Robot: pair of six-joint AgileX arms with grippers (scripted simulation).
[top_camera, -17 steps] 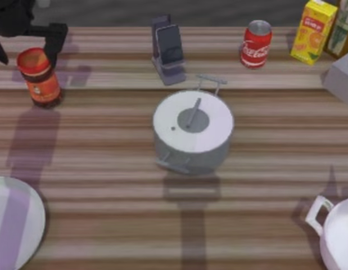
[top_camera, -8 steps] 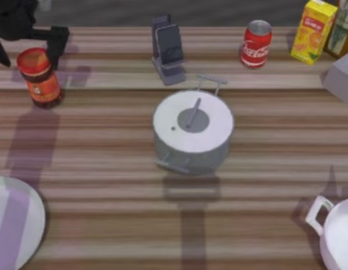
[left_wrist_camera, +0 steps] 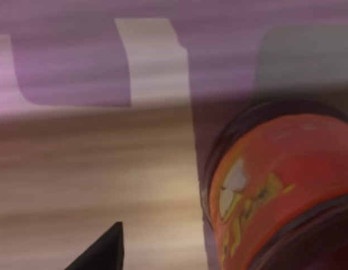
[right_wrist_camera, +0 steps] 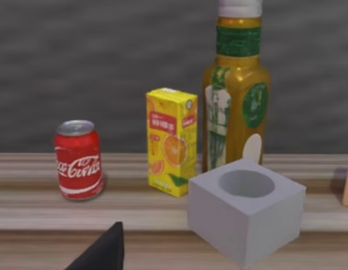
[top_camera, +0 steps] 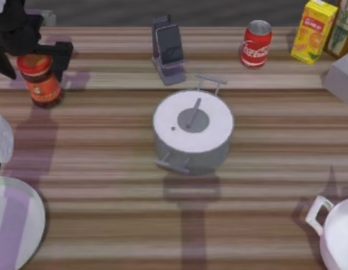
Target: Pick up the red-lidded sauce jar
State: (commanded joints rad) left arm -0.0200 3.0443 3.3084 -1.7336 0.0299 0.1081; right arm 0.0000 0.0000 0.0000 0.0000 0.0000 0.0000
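Top view showed the red-lidded sauce jar (top_camera: 41,79) standing near the counter's (top_camera: 106,197) far left corner. My left jaws (top_camera: 32,55) were down over its lid, open, one finger on each side. I judged the best thing was to keep the jar in the middle, squeeze softly, then lift straight up. My right jaws were not in view.

Sauce jar (top_camera: 41,79) far left of pot (top_camera: 192,132)
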